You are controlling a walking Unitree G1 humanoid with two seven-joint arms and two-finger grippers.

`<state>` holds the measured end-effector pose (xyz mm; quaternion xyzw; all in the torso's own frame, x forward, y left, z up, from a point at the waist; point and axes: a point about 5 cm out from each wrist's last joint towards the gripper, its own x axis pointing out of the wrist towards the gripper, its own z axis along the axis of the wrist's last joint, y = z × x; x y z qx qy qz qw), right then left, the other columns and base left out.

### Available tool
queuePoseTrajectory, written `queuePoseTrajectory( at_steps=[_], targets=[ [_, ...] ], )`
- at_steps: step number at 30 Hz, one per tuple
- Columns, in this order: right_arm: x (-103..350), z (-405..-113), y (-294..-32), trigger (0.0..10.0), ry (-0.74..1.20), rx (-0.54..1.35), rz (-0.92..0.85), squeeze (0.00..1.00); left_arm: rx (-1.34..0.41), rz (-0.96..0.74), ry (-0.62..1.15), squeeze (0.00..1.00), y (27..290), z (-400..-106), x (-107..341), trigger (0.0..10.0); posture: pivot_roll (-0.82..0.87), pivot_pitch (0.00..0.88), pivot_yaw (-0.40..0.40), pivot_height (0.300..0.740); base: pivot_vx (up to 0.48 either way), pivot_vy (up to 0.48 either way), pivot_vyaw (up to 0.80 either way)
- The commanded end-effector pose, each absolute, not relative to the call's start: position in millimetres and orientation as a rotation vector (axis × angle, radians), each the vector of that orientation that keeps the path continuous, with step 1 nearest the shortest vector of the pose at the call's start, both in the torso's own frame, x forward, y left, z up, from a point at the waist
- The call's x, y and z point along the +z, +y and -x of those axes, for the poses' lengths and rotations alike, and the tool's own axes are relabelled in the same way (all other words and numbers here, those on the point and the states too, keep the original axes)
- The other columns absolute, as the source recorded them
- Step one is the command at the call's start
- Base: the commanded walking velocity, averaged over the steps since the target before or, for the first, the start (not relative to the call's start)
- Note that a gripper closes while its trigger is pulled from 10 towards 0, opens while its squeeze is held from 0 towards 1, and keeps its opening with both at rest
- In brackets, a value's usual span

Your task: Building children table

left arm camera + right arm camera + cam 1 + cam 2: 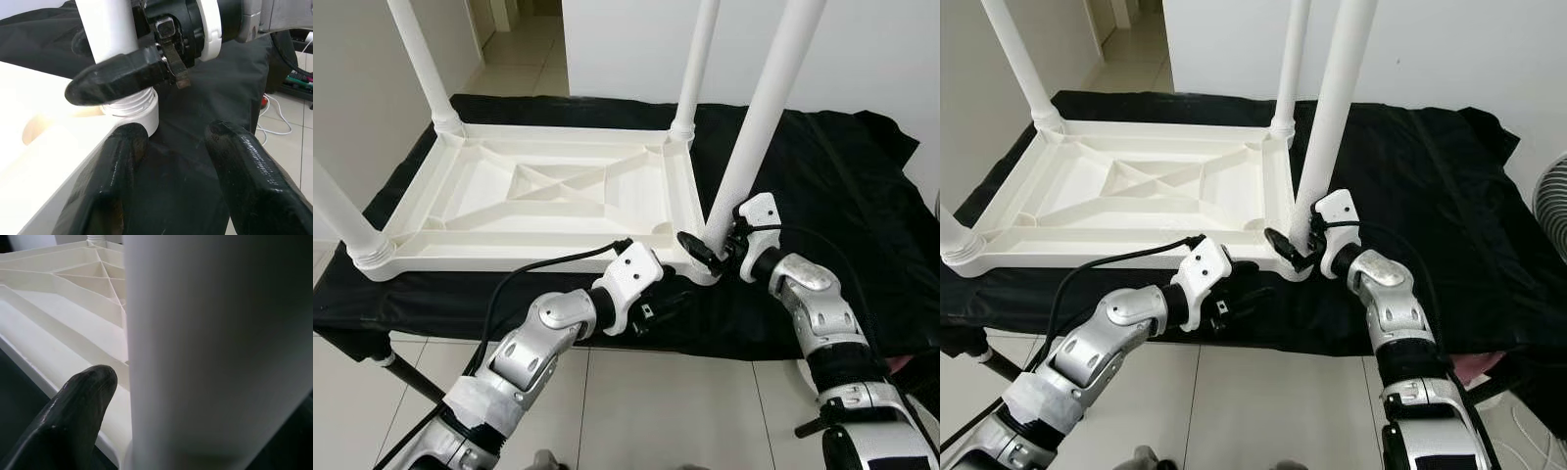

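Right gripper (707, 251) clasps the smooth (round) white leg (759, 122).

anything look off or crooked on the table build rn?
The near-right leg stands about square to the upturned tabletop, like the other legs. The right gripper clasps it just above its threaded socket, so it may not be fully seated. Nothing looks broken.
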<state>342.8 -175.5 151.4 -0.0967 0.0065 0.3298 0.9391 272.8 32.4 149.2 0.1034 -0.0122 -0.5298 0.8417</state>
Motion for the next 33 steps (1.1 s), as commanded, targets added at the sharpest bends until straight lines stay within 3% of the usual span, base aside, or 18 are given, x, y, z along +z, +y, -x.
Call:
queuePoseTrajectory(
  at_steps=[1,2,3,16,17,33],
  targets=[
    [149,-346,-175,2.2,0.017,0.706,0.197,0.00,-1.203,-0.231,-0.014,0.00,32,-269,148,10.0,-0.12,0.010,0.028,0.740,0.000,0.000,0.00],
    [149,-346,-175,2.2,0.017,0.706,0.197,0.00,-1.203,-0.231,-0.014,0.00,32,-269,148,10.0,-0.12,0.010,0.028,0.740,0.000,0.000,0.00],
    [148,-347,-175,0.0,0.024,0.714,0.184,0.00,-1.201,-0.231,-0.015,0.00,32,-269,148,10.0,-0.12,0.014,0.029,0.740,0.000,0.000,0.00],
    [138,-350,-178,0.0,0.029,0.735,0.177,0.00,-1.188,-0.226,-0.013,0.00,33,-270,149,10.0,-0.11,0.024,0.025,0.740,0.000,0.000,0.00],
    [138,-350,-177,10.0,0.024,0.716,0.164,0.00,-1.188,-0.225,-0.013,0.00,33,-270,149,10.0,-0.12,0.029,0.022,0.740,0.000,0.000,0.00],
    [127,-330,-155,10.0,0.053,0.430,0.050,0.00,-1.193,-0.213,-0.010,0.00,30,-267,147,10.0,-0.13,0.048,0.016,0.740,0.000,0.000,0.00]
  ],
)
